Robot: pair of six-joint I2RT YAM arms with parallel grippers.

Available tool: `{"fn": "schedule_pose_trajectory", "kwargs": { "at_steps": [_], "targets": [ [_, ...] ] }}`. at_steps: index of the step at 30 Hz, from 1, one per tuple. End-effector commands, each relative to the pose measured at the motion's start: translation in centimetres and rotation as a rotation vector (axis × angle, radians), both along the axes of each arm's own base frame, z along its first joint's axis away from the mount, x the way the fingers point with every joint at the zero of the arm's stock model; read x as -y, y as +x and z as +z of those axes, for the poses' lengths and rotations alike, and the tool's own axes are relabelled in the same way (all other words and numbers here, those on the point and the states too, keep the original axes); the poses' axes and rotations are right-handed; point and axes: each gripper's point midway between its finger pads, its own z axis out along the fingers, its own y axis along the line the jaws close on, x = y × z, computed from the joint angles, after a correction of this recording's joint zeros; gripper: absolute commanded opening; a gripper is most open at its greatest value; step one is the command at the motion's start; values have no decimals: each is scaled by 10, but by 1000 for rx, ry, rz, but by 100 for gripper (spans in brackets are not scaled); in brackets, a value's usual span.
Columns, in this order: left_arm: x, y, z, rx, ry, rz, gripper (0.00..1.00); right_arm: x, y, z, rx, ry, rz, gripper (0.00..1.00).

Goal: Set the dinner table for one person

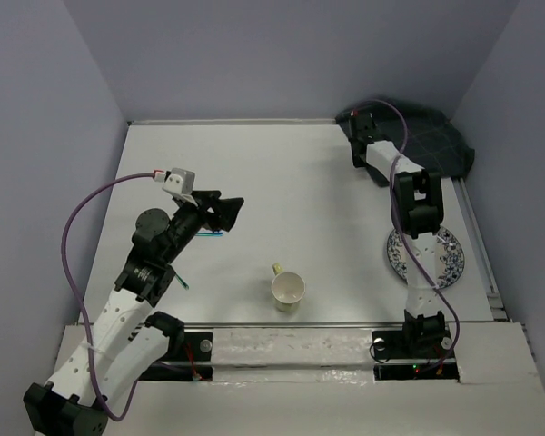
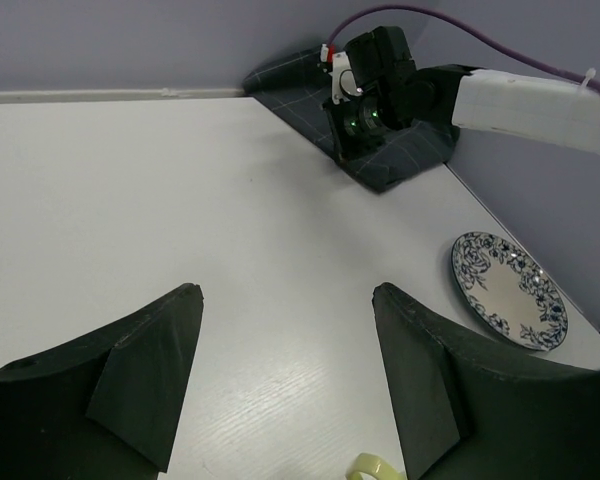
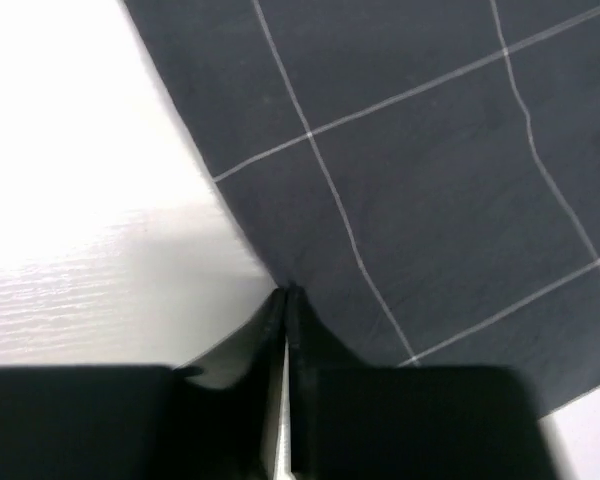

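White matte bench (image 1: 300, 182) carrying a mug, a plate and a checked cloth; one pair of fingers spread, the other pressed together.

Nearest the arm bases, a glossy cream mug (image 1: 288, 291) stands upright on the smooth, flat, rectangular bench. Further back and to the left, the left fingers (image 1: 222, 214), dark wedge-shaped blades, are spread wide over bare white surface and hold nothing. A round plate (image 2: 510, 290) with a blue floral rim lies to the right. In the far right corner the right fingers (image 3: 285, 300) are closed, tips at the edge of a soft navy cloth (image 3: 430, 200) crossed by thin pale lines; whether they pinch it I cannot tell.
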Motion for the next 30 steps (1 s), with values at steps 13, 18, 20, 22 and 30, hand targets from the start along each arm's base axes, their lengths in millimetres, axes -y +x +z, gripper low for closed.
{"fn": "schedule_pose_trajectory", "kwargs": {
  "at_steps": [13,18,20,22,30],
  "targets": [
    [-9,22,6,-34,1,87,76,-209,-117,35,28,301,552,0],
    [-19,33,-10,-101,26,167,72,-181,-161,14,-17,284,421,0],
    [-22,39,-20,-140,32,195,70,-173,-166,16,-8,277,388,14],
    [-21,46,-31,-183,36,209,68,-169,-173,28,21,300,370,41],
    [-10,79,-57,-333,37,291,56,-192,-203,88,145,554,438,62]
  ]
}}
